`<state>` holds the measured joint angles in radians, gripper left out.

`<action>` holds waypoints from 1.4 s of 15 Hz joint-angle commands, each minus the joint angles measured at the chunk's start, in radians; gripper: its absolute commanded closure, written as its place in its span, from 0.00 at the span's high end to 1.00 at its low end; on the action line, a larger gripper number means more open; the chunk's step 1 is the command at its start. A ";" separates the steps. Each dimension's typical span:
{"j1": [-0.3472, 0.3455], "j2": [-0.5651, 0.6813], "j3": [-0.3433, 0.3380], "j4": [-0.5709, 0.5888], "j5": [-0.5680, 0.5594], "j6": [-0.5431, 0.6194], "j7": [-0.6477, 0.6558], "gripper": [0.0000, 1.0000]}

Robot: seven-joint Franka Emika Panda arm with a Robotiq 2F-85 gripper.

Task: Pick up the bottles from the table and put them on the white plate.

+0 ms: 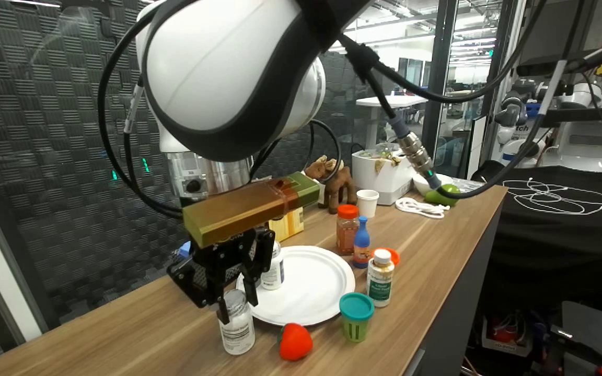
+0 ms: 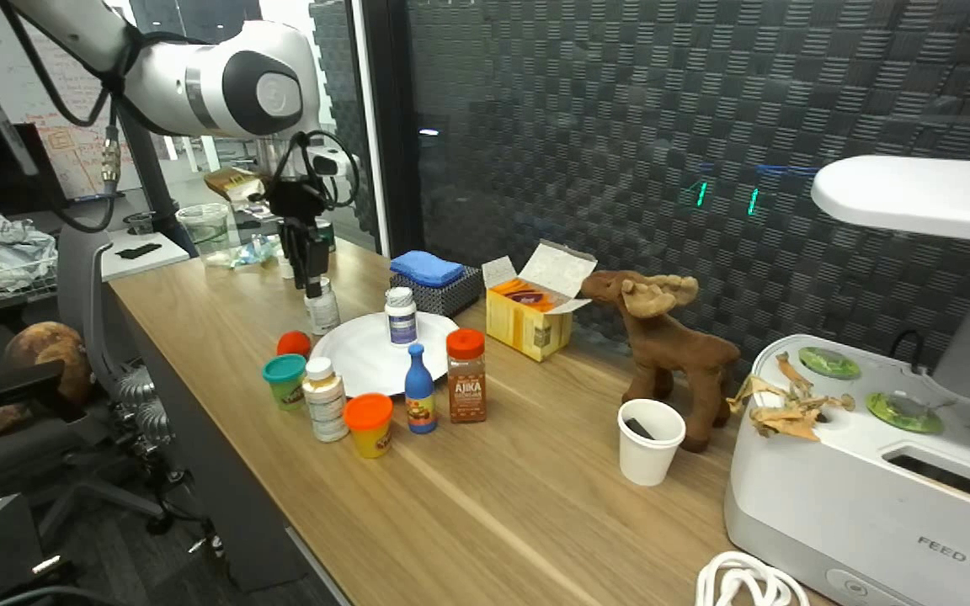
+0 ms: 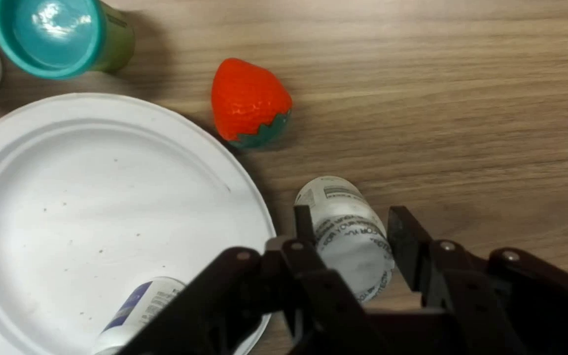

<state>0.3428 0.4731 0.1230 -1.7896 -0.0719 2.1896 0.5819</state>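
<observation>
My hand is closed on the white bottle, well inside the edges of the surface; likely light, stiff, slick, so I'd keep a firm grip.

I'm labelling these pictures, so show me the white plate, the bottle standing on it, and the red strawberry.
White plate (image 3: 111, 214): wrist view, bare inner surface.
Bottle standing on it (image 2: 402, 321): in an exterior view, front of its label.
Red strawberry (image 3: 248, 101): wrist view, its red side.
</observation>
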 commanded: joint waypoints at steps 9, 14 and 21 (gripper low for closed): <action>-0.003 -0.087 -0.017 -0.019 0.002 0.026 0.028 0.21; -0.023 -0.127 -0.042 -0.041 -0.018 0.034 0.060 0.20; -0.057 -0.107 -0.061 -0.062 -0.010 0.016 0.064 0.20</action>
<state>0.2940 0.3784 0.0670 -1.8301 -0.0880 2.2028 0.6273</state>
